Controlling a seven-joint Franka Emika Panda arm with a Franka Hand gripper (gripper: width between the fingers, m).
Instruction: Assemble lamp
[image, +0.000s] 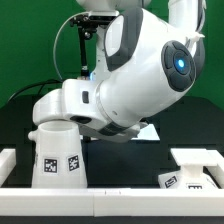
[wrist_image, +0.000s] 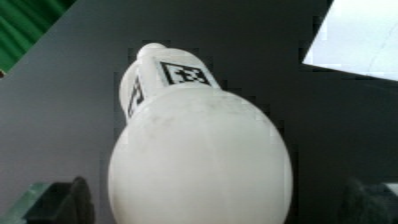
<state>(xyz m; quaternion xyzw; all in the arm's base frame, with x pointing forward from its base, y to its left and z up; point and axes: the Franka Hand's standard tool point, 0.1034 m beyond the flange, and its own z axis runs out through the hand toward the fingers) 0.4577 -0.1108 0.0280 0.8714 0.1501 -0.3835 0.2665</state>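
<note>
In the wrist view the white rounded bulb (wrist_image: 199, 145) fills the middle, its neck with a square tag (wrist_image: 183, 73) pointing away from the camera over the black table. My gripper (wrist_image: 210, 205) straddles the bulb's wide end. Its dark fingers (wrist_image: 63, 200) show on either side with a thin dark gap to the bulb, so it looks open. In the exterior view the tapered shade (image: 57, 152) stands at the left and the blocky base (image: 188, 178) lies at the right. The arm hides the gripper and the bulb there.
The big white robot arm (image: 140, 80) fills the middle of the exterior view. A white rail (image: 110, 205) runs along the table's front edge. A flat white shape (wrist_image: 361, 40) lies on the table beyond the bulb. Green backdrop is behind.
</note>
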